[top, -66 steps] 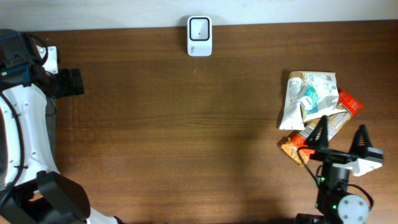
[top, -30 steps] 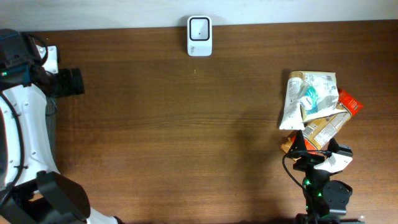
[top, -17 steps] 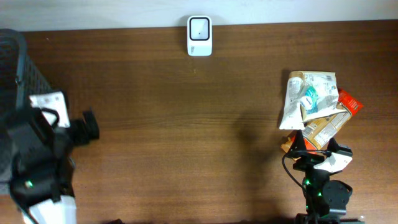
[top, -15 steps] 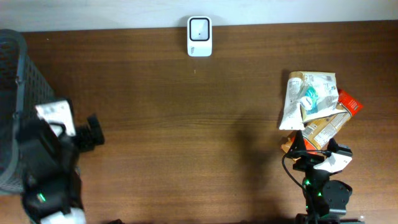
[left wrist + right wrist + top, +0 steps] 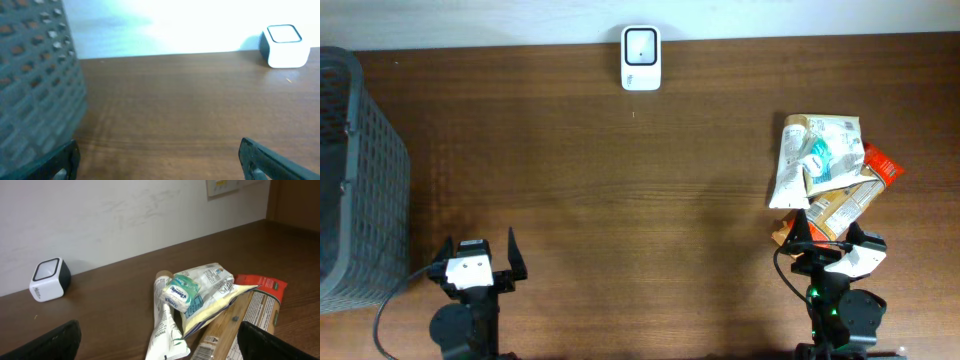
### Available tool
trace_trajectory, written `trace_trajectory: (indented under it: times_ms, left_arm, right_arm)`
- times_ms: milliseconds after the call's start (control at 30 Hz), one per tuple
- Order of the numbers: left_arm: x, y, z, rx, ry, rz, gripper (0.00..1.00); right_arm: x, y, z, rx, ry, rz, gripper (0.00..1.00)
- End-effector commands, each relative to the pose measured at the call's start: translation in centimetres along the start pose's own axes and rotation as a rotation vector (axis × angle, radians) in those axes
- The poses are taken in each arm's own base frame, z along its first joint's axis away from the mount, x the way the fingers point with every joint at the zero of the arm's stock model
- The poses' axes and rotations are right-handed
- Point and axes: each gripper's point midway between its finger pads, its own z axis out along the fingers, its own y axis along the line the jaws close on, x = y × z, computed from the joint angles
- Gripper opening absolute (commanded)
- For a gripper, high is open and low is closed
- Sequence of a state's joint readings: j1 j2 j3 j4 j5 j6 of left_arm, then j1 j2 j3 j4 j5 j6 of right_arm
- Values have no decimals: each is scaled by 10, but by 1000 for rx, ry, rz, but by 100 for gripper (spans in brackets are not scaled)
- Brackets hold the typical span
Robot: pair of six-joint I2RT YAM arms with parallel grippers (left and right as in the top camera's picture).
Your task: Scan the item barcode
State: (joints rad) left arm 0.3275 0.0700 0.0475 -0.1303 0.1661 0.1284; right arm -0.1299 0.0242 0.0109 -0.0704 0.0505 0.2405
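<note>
A pile of packaged items lies at the table's right: a white tube (image 5: 788,170), a small tissue pack (image 5: 817,157), a yellow-white bag (image 5: 840,140) and a brown packet with red ends (image 5: 880,165). The right wrist view shows the tube (image 5: 165,325), the tissue pack (image 5: 181,292) and a barcode on the brown packet (image 5: 207,347). My right gripper (image 5: 827,236) stands open at the pile's near edge, holding nothing. The white scanner (image 5: 641,58) stands at the back centre. My left gripper (image 5: 478,248) is open over bare wood at the front left.
A grey mesh basket (image 5: 355,180) stands at the far left edge, close to the left gripper's left finger in the left wrist view. A white wall runs behind the table's back edge. Brown wood spans between basket, scanner and pile.
The left arm has swung from the far left back down to the front left, uncovering the basket. The right arm has not moved in the last second.
</note>
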Motion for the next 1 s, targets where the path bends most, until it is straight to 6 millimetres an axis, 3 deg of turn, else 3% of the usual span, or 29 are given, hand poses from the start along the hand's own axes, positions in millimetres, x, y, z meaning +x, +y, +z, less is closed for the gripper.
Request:
trace_trajectory:
  times_ms: [0, 200, 267, 967]
  left_arm:
    - [-9, 10, -4, -62, -56, 18, 99]
    - [-21, 22, -4, -137, -124, 46, 99]
    - [-3, 23, -3, -147, -49, 31, 99]
    - [-5, 20, -2, -128, -59, 25, 99]
  right_arm:
    - [4, 0, 0, -2, 9, 9, 99]
    - [4, 0, 0, -2, 9, 9, 99]
    - [4, 0, 0, -2, 9, 9, 99]
    - [4, 0, 0, -2, 9, 9, 99]
